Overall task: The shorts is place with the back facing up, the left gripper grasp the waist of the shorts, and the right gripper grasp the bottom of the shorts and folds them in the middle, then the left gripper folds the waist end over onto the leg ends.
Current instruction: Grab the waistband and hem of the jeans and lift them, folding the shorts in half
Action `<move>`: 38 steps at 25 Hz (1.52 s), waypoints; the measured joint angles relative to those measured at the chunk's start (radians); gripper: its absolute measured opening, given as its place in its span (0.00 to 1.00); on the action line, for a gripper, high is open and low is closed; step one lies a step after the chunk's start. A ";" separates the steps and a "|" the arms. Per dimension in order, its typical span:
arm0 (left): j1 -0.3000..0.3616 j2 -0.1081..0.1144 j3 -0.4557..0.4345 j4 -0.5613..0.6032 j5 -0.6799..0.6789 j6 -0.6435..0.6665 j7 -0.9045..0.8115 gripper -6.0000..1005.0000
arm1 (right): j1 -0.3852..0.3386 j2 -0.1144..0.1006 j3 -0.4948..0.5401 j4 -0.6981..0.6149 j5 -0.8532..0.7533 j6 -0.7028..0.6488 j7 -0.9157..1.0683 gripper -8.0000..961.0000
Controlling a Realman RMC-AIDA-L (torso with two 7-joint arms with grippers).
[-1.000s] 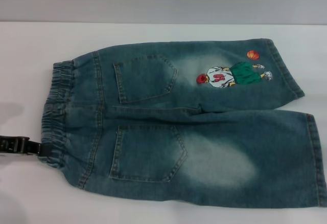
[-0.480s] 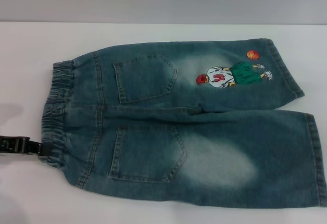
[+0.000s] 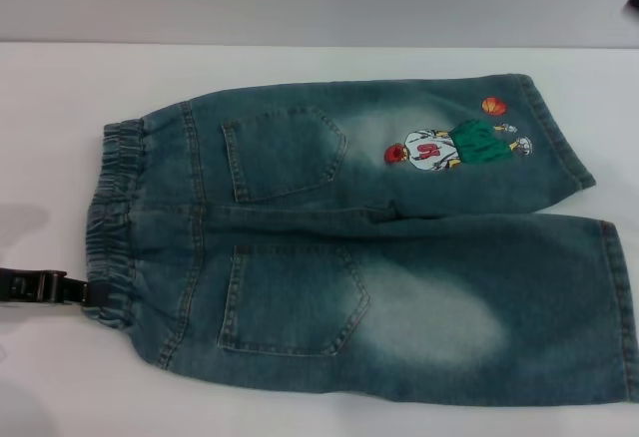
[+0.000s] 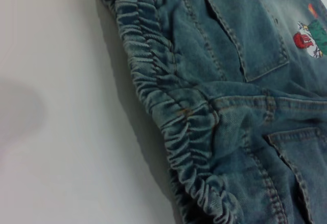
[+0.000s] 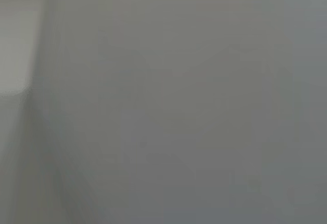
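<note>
Shorts (image 3: 369, 247) flat on white counter (image 3: 60, 108), back pockets up, long axis left-right. Waist (image 3: 115, 218) at robot's left, leg ends (image 3: 599, 257) right. Left pincer (image 3: 75, 290) touching waist's near corner; fingers hidden, can't tell. Right pincer unseen. Left arm nearer.

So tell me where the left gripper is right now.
In the head view the left gripper is low at the table's left edge, its tip against the near end of the waist of the shorts.
</note>
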 joint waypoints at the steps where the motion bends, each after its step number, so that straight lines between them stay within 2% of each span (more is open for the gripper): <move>1: 0.000 -0.001 0.000 0.000 0.000 -0.003 0.000 0.06 | 0.010 -0.005 0.021 -0.024 -0.066 -0.032 0.017 0.73; 4: -0.001 -0.003 0.002 -0.002 -0.003 -0.010 0.000 0.06 | 0.032 -0.015 0.070 -0.098 -0.259 -0.085 0.070 0.73; 9: -0.002 -0.004 0.004 -0.006 -0.013 -0.016 0.001 0.06 | 0.075 -0.056 0.125 -0.147 -0.563 -0.173 0.128 0.73; 13: -0.004 -0.004 0.000 -0.009 -0.021 -0.020 0.001 0.06 | 0.103 -0.070 0.158 -0.187 -0.792 -0.218 0.151 0.73; 18: -0.005 -0.004 -0.001 -0.011 -0.027 -0.022 0.001 0.06 | 0.122 -0.088 0.161 -0.220 -0.998 -0.279 0.158 0.73; 26: -0.010 -0.004 0.001 -0.012 -0.036 -0.033 -0.006 0.06 | 0.127 -0.097 0.162 -0.236 -1.201 -0.308 0.141 0.73; 38: -0.012 -0.004 -0.001 -0.013 -0.041 -0.035 -0.009 0.07 | 0.123 -0.104 0.202 -0.240 -1.432 -0.225 0.142 0.73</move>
